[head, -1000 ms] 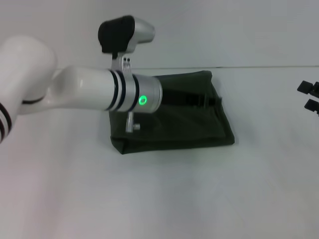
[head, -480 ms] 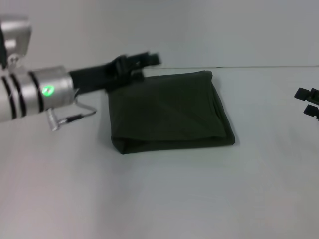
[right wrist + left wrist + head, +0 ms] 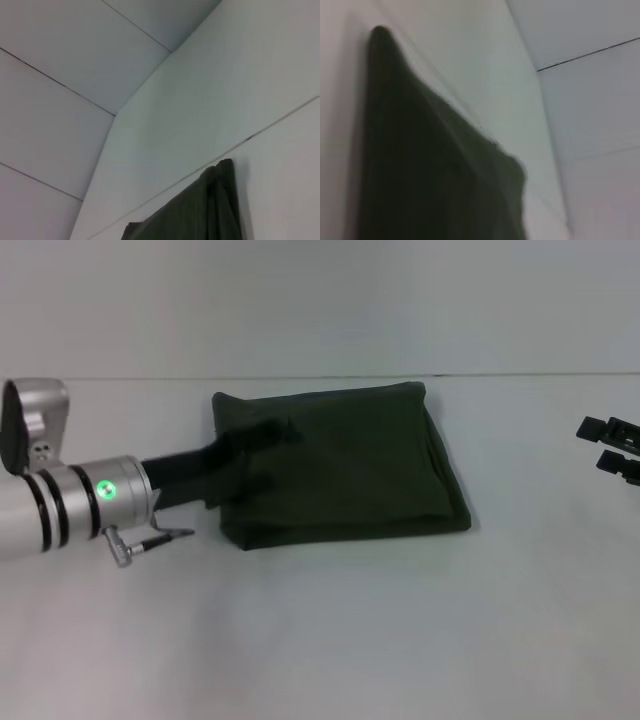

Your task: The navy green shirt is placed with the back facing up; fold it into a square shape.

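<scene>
The navy green shirt (image 3: 350, 465) lies folded into a roughly square block on the white table, plain side up. My left gripper (image 3: 272, 455) reaches in from the left and hovers low over the shirt's left edge, its dark fingers spread and nothing held between them. The left wrist view shows a corner of the shirt (image 3: 430, 170) close up. My right gripper (image 3: 612, 446) stays at the far right, well away from the shirt, open and empty. A far corner of the shirt (image 3: 200, 210) shows in the right wrist view.
The white table (image 3: 330, 630) runs back to a pale wall along a seam (image 3: 520, 374) just behind the shirt. My left arm's silver wrist with its green light (image 3: 105, 490) sits low over the table at the left.
My left arm has swung off the shirt toward the left, uncovering it. Its gripper went behind the shirt's far left corner, then came down over the left edge. The right gripper drifted slightly inward.
</scene>
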`<state>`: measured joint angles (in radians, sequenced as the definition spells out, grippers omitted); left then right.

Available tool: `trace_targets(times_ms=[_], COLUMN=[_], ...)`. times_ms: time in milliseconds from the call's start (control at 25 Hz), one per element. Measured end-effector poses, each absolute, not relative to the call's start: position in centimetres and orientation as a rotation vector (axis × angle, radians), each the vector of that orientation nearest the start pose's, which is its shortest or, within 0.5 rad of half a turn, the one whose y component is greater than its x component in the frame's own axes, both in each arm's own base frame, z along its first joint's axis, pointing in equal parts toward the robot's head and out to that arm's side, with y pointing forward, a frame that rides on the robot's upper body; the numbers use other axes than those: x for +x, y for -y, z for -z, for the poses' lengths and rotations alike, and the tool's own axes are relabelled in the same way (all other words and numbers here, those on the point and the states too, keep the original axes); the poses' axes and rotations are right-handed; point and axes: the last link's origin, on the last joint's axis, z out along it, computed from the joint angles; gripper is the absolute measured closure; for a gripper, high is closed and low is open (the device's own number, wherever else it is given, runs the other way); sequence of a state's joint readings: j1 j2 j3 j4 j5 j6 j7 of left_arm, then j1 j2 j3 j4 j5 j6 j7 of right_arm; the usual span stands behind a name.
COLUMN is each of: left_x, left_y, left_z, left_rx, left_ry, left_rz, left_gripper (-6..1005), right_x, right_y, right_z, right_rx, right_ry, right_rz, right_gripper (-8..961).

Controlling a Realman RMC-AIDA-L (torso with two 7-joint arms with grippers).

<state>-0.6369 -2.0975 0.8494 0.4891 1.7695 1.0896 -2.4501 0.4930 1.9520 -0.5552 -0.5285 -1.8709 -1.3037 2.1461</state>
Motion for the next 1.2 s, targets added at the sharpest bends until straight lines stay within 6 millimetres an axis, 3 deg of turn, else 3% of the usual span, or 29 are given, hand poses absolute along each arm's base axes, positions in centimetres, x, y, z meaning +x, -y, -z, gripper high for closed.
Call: trace_targets(times_ms=[120, 280, 520, 600, 640, 840, 1200], left_x=[-26.1, -26.6, -26.2, -26.5, -27.6, -30.0, -30.3], left_y=[-38.1, -37.2, -35.8, -35.5, -35.3, -35.6, -35.6], left_z=[4.7, 4.6, 0.9, 0.5, 0.2, 1.1, 2.6], left_rx=[2.106, 2.087, 2.166, 2.216, 2.36, 2.381, 2.271], left_ry=[-2.398, -2.384, -2.169, -2.14, -2.113, -2.296, -2.405], left_rz=[-0.986, -0.953, -1.053, -1.035, -0.95, -0.88, -0.912], left_gripper=[66, 65, 93, 102, 107, 130, 172], right_x=[33.0, 33.3, 33.5, 33.5, 33.6, 33.6, 33.4], right_y=[-35.5, -35.3, -35.1, -35.0, -35.0, -35.0, -35.1], right_z=[-6.3, -6.4, -6.6, -6.6, -6.5, -6.5, -6.5], right_rx=[-1.905, -1.896, -1.895, -1.896, -1.897, -1.899, -1.9], right_ry=[-1.715, -1.719, -1.722, -1.721, -1.721, -1.722, -1.722], right_rz=[-0.96, -0.955, -0.961, -0.956, -0.952, -0.951, -0.956], right_gripper=[26, 26, 26, 26, 26, 26, 25])
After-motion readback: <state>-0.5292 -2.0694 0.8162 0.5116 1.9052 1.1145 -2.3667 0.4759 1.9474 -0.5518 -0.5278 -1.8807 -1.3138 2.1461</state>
